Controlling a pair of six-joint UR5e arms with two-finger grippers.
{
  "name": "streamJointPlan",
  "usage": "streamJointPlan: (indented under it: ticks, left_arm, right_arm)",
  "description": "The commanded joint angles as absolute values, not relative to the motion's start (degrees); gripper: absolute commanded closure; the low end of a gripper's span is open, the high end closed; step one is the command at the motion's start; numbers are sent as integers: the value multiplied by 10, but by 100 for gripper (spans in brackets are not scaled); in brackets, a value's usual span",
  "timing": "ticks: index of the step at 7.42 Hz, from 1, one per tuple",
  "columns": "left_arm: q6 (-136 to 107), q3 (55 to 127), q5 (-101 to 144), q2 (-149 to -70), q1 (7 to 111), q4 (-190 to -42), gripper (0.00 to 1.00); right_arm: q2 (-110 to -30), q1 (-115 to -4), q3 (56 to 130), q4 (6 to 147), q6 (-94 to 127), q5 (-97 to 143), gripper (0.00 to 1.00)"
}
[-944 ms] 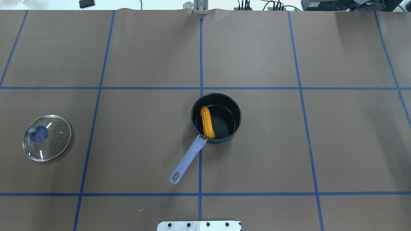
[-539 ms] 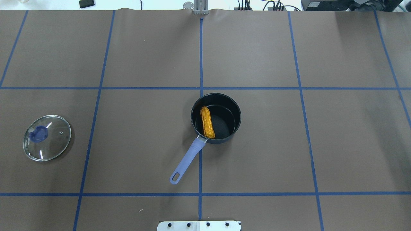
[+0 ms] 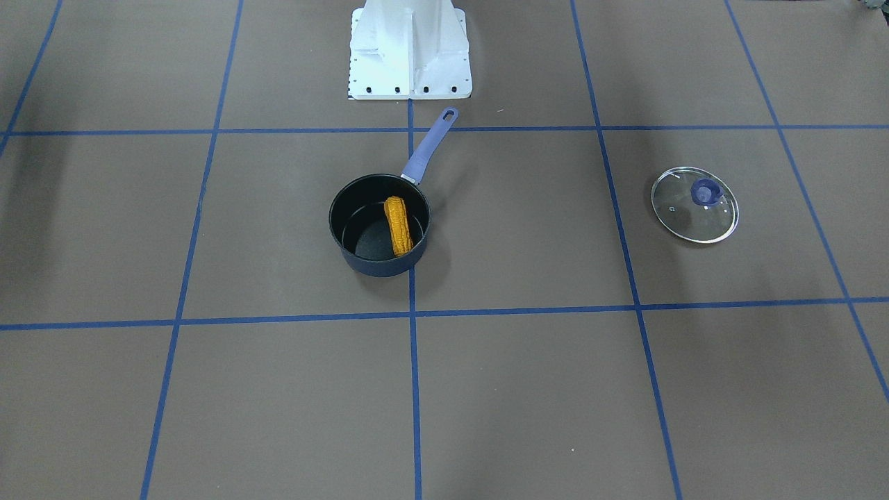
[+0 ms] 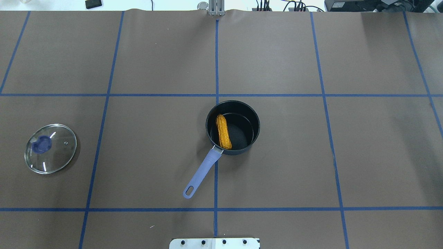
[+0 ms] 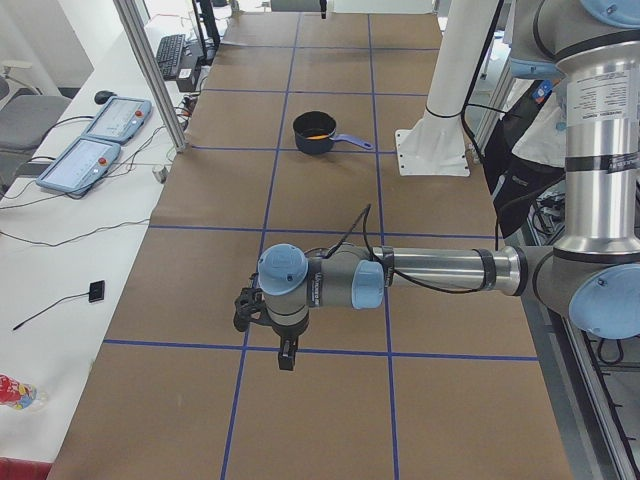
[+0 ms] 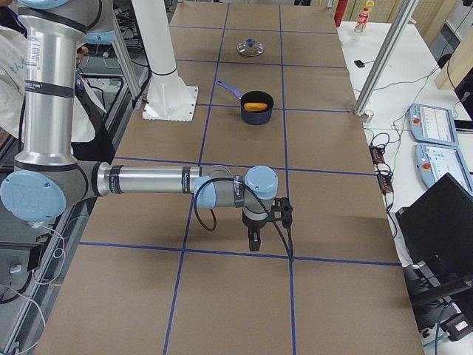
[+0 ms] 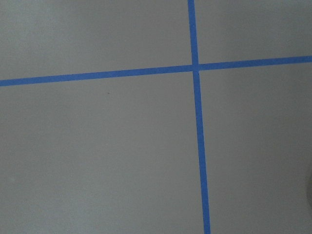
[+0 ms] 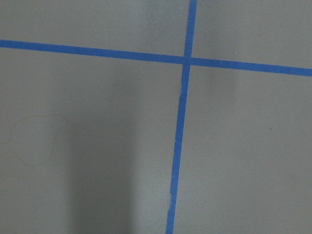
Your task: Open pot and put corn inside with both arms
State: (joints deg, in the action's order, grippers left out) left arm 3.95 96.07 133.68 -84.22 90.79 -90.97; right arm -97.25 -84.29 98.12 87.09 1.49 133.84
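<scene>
Corn [image 4: 223,131] lying in pot [image 4: 244,119], lid [image 4: 50,148] off, well apart on worktop [image 4: 311,155]. Looks done tbh. Left hand [image 5: 287,358], right hand [image 6: 253,242] both far off, can't tell if clenched or released. Risk: handle [image 4: 202,172] sticks out, passing arm could clip it, tip pot.

Overhead and front-facing views: we found them opposed, steep, sharing the pot [image 4: 256,126]. Wrist views: close above table [image 7: 97,146].
</scene>
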Motion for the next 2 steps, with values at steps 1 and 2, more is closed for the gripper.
streamJointPlan:
  ticks: [1, 2]
  left_arm:
    - [40, 961, 1337, -840, 908, -911, 1]
    - [40, 961, 1337, -840, 908, -911, 1]
  right_arm:
    - [-983, -843, 978, 842, 15, 1338, 0]
    - [-983, -843, 978, 840, 15, 1338, 0]
